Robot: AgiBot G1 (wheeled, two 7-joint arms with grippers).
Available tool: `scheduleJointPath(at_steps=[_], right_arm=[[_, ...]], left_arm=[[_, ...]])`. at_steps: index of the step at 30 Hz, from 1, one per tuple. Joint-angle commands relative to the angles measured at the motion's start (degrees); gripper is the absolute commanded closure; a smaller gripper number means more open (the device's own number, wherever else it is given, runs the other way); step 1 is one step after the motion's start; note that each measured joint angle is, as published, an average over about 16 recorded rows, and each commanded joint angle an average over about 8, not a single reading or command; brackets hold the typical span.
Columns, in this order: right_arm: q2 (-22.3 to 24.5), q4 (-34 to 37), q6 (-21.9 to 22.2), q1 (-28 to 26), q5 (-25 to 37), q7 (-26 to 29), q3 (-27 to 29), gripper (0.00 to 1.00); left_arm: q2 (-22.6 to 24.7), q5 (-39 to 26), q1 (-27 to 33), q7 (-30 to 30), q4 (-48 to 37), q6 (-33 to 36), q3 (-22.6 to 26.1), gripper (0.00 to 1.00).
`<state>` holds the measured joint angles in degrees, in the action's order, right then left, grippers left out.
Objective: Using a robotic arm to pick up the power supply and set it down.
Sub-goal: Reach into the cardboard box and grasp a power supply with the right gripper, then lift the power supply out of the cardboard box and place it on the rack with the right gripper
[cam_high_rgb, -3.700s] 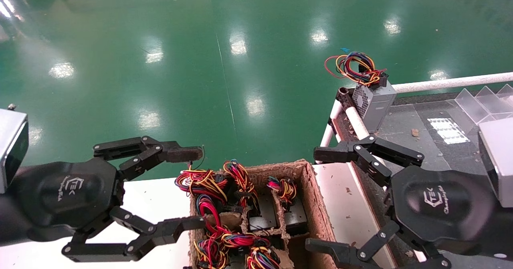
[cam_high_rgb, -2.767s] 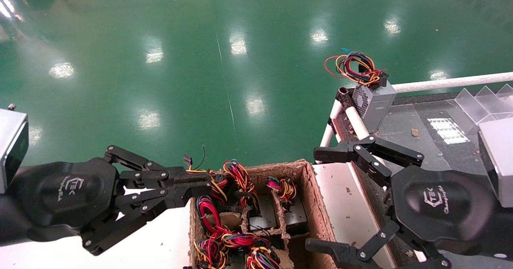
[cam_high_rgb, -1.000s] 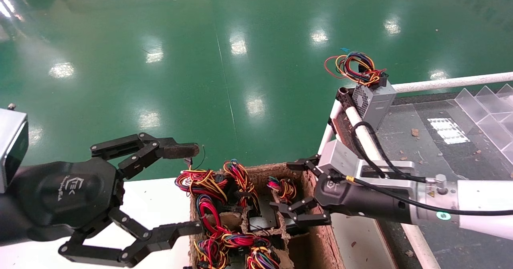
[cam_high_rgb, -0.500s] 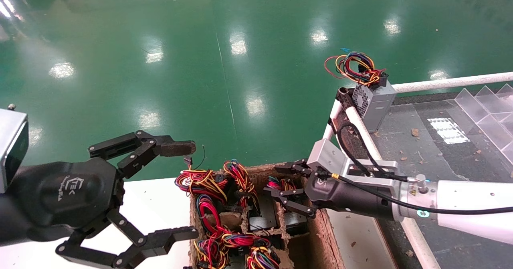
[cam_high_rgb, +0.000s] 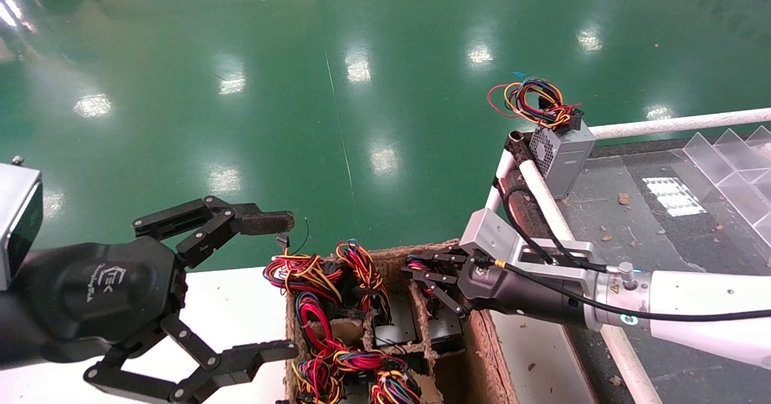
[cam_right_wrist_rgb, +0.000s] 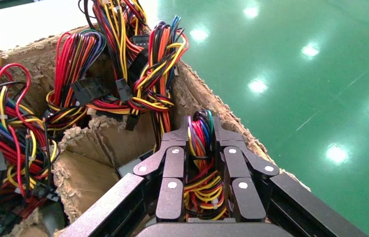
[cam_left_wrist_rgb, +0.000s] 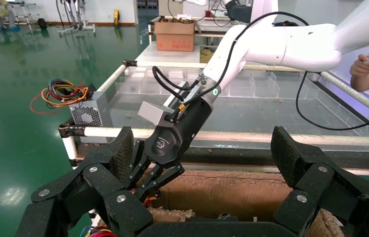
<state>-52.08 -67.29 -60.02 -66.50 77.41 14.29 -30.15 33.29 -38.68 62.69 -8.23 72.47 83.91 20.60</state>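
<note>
The power supply sits in the back right cell of the pulp carton (cam_high_rgb: 479,344). Little of it shows beyond its short bundle of magenta, red and yellow wires (cam_right_wrist_rgb: 199,148). My right gripper (cam_high_rgb: 417,269) reaches in from the right and is shut on that bundle, which is squeezed between both fingers (cam_right_wrist_rgb: 201,124). The left wrist view shows the right gripper (cam_left_wrist_rgb: 145,183) dipping over the carton's far corner. My left gripper (cam_high_rgb: 280,286) hangs open at the carton's left side, holding nothing.
Several other wire bundles (cam_high_rgb: 313,271) fill most of the carton's remaining cells. A like grey box (cam_high_rgb: 563,157) with a loose wire loop (cam_high_rgb: 533,103) stands on the corner of the dark table on the right, by the white rail (cam_high_rgb: 662,124). Clear dividers (cam_high_rgb: 735,169) lie farther right.
My right arm has swung from the right edge over the carton, and its fingers have shut on the wire bundle. The left gripper shut on nothing earlier, reopened, and now holds still.
</note>
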Motion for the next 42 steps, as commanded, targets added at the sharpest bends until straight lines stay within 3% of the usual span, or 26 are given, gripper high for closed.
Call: scheduleJointPath(at_steps=[1,17,28,33,42], right_arm=[[0.18,-0.14,0.16,0.15,-0.05,-0.19,0.14,1.0],[8.38,-8.55,1.53,0.27,-10.52,-0.11,9.59,1.0],[14.42,-9.45,0.52,-6.18,-19.75,-2.61,19.16,1.0],[15.89,-8.4,3.4,-9.89,-18.41,-4.22,21.27,1.0],[18.18,-2.29,8.39,-14.95,-10.59,-7.63,20.96,1.0]], left_arm=[[0.0,0.0,0.0,0.0,0.0,0.0,0.0,0.0],[0.0,0.01,0.0,0.01,0.0,0.0,0.01,0.0],[-0.01,0.01,0.0,0.01,0.0,-0.01,0.02,0.0],[-0.01,0.01,0.01,0.01,0.0,-0.01,0.02,0.0],[-0.01,0.02,0.01,0.01,0.0,-0.01,0.03,0.0]])
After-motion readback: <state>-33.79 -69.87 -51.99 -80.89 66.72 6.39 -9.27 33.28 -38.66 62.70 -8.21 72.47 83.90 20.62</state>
